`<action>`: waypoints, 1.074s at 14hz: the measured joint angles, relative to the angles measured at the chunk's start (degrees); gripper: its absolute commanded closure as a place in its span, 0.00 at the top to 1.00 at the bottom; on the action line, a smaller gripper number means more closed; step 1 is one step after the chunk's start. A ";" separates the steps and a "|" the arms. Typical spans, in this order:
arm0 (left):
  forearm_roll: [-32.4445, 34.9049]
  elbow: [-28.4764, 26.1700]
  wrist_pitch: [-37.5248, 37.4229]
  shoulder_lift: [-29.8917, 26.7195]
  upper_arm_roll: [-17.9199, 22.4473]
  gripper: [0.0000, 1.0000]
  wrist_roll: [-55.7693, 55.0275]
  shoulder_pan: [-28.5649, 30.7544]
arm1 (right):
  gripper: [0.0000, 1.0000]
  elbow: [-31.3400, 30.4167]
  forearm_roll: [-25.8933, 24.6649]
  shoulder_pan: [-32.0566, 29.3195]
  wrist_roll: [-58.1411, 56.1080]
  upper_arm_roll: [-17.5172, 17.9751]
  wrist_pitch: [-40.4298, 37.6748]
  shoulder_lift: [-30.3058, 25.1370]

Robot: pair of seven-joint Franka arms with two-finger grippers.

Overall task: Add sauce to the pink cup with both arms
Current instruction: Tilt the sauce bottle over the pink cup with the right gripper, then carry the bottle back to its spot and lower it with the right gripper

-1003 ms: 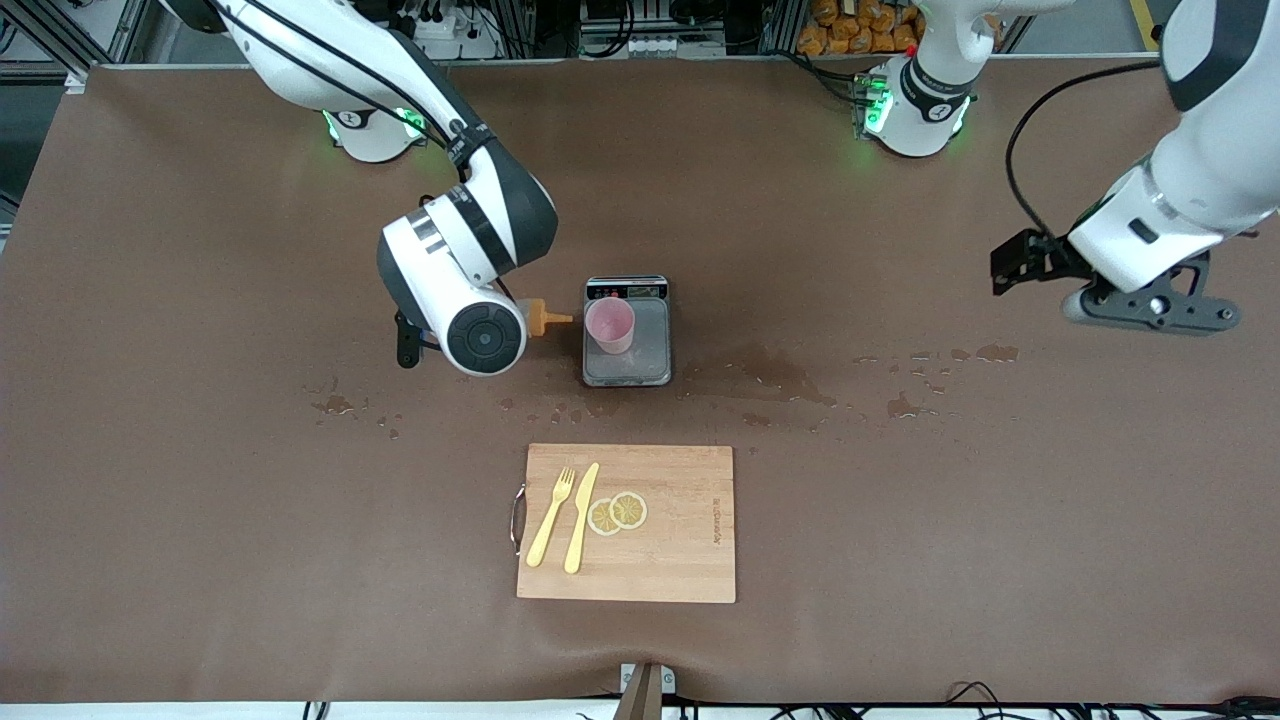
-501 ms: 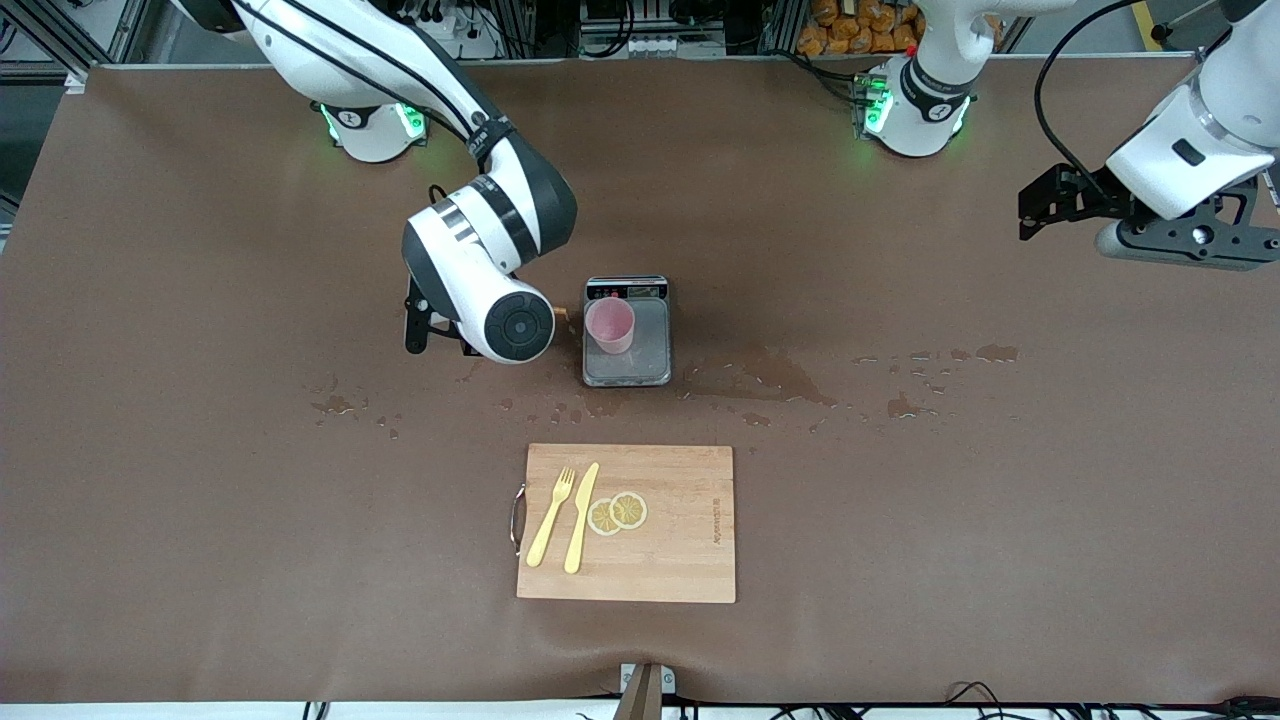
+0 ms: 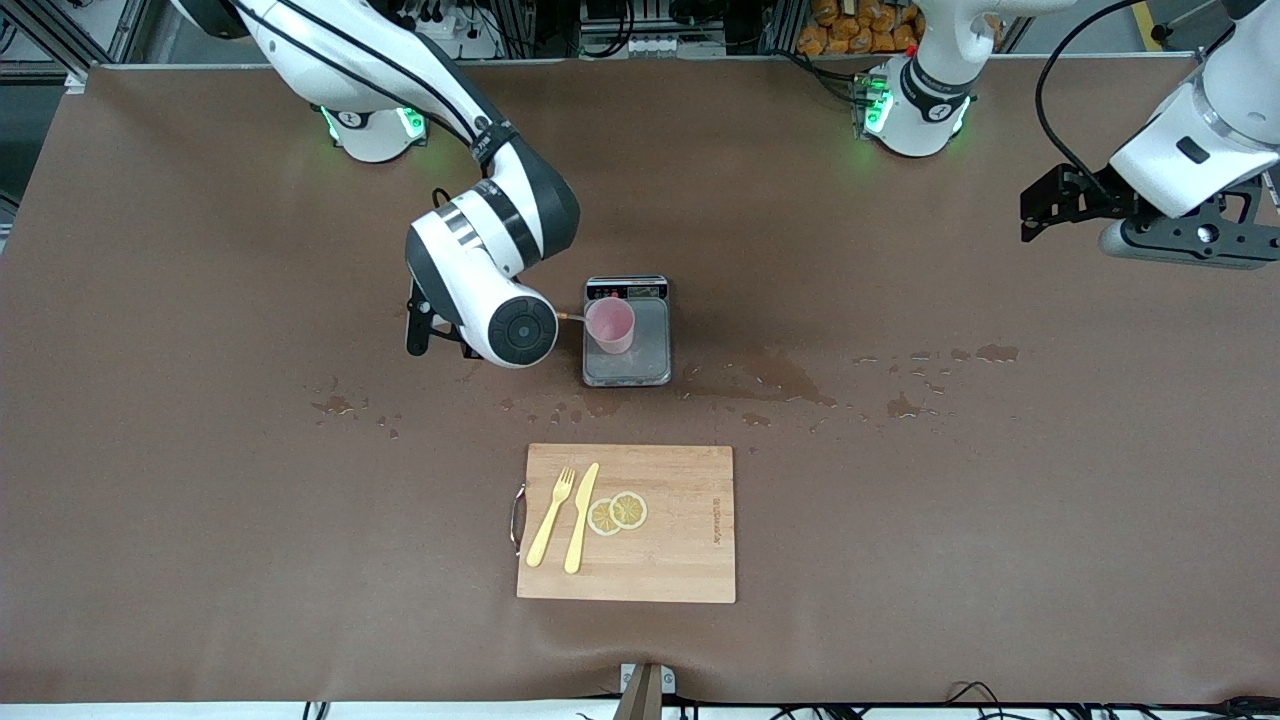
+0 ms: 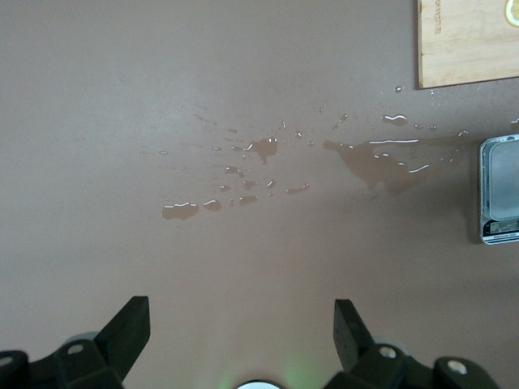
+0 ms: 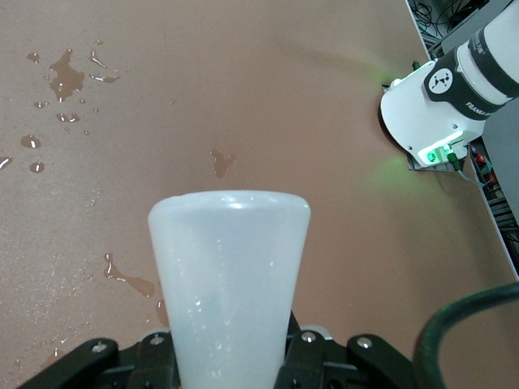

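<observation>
Brown cloth-covered table [image 3: 200,520] spotted with wet splashes [image 3: 760,375] mid-surface. Pale wooden cutting board [image 3: 680,560] near front camera. Small grey digital scale [image 3: 650,355] at table centre, pale pink plastic cup [image 3: 609,325] upright on its plate. Right gripper [image 5: 227,356] clamped on translucent whitish squeeze bottle [image 5: 229,275], tipped sideways, orange nozzle [image 3: 571,316] at cup rim. Left gripper [image 4: 241,324] waits over left arm's end, fingers spread wide, nothing between.

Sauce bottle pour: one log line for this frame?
right claw: shut on sauce bottle, tipped, nozzle at pink cup rim | cup: on scale | left claw: open, waiting
</observation>
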 measured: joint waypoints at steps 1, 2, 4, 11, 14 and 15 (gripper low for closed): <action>0.00 0.00 0.20 0.00 -0.01 1.00 0.00 0.00 | 0.01 0.34 0.00 0.14 0.04 0.00 0.00 0.25; 0.00 0.00 0.32 0.00 0.00 1.00 0.00 0.00 | 0.01 0.58 0.00 0.27 0.13 0.00 0.00 0.41; 0.00 0.00 0.67 0.00 -0.01 1.00 0.00 0.00 | 0.00 0.84 0.00 0.45 0.57 0.00 0.00 0.55; 0.60 0.17 0.96 -0.02 -0.03 1.00 -0.07 -0.08 | 0.01 1.37 0.00 0.28 0.47 -0.31 0.00 0.92; 0.83 0.17 1.25 -0.01 -0.07 1.00 -0.07 -0.16 | 0.01 2.74 0.98 -2.14 -3.08 -0.41 0.04 0.86; 0.94 0.14 1.26 0.03 -0.07 1.00 -0.07 -0.17 | 0.01 3.45 2.39 -3.45 -5.09 -0.47 0.06 0.69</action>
